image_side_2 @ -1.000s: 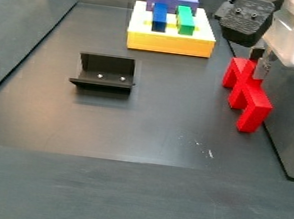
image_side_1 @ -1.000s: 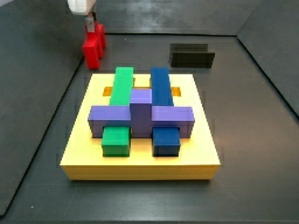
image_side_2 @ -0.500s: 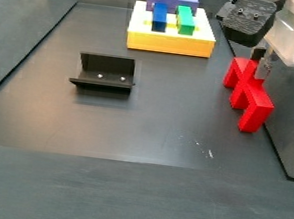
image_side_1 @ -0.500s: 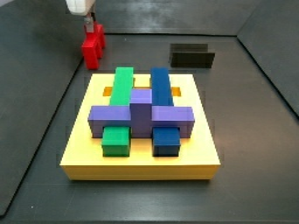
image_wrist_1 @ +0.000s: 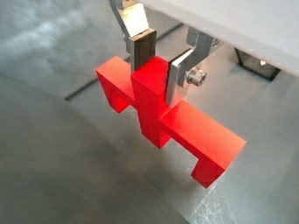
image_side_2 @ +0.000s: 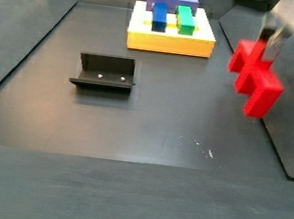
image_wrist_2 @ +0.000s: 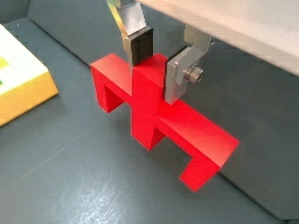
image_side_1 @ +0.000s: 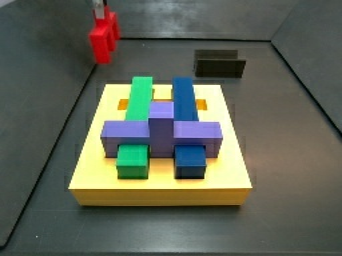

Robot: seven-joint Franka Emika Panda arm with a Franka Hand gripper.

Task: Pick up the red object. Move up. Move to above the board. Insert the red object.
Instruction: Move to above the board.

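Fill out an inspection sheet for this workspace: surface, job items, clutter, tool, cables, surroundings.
Surface: dark floor, a few small pale specks, otherwise bare.
Job items: red block is gripped by its upright stub and looks lifted off the floor in both side views; yellow board lies flat, carrying green, blue and purple blocks in its slots.
Clutter: black fixture stands on the floor, apart from the board.
Tool: tool is shut on the red block's stub, with a finger pad on each side, off to one side of the board.
Cables: nothing seen.
Surroundings: dark walls enclose the floor.
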